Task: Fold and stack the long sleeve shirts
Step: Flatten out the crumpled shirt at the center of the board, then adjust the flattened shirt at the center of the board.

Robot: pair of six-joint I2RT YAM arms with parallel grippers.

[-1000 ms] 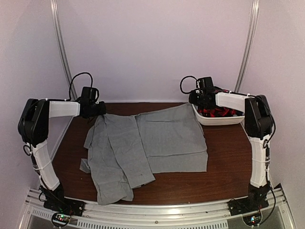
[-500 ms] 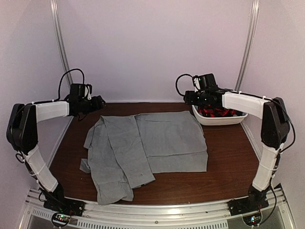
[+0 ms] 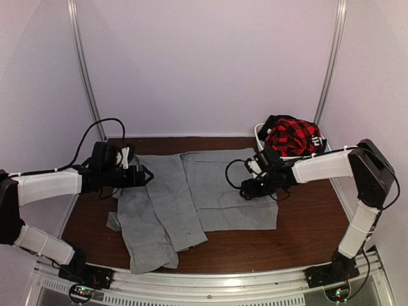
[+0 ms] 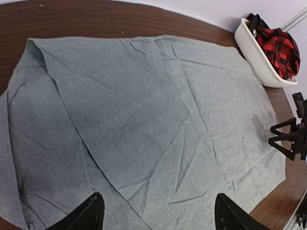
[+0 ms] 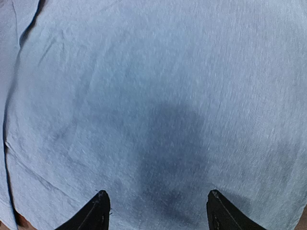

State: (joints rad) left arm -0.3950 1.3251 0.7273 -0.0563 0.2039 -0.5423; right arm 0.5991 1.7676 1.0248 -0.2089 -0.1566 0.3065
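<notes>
A light-grey long sleeve shirt [image 3: 191, 191] lies partly folded on the brown table, its right part flat and a longer folded part running to the near left. It fills the left wrist view [image 4: 144, 120] and the right wrist view [image 5: 153, 96]. My left gripper [image 3: 145, 175] is open over the shirt's far left edge, its fingertips [image 4: 91, 215] wide apart and holding nothing. My right gripper [image 3: 245, 190] is open and empty above the shirt's right half, fingertips [image 5: 98, 211] spread. A red-and-black plaid shirt [image 3: 293, 135] lies in a white tub.
The white tub [image 3: 268, 153] stands at the far right corner of the table; it also shows in the left wrist view [image 4: 254, 52]. Bare brown table [image 3: 312, 217] lies right of the shirt. White walls enclose the back and sides.
Both arms have swung down and inward from the far edge to hover over the grey shirt. The right arm no longer covers the tub, so the plaid shirt shows.
</notes>
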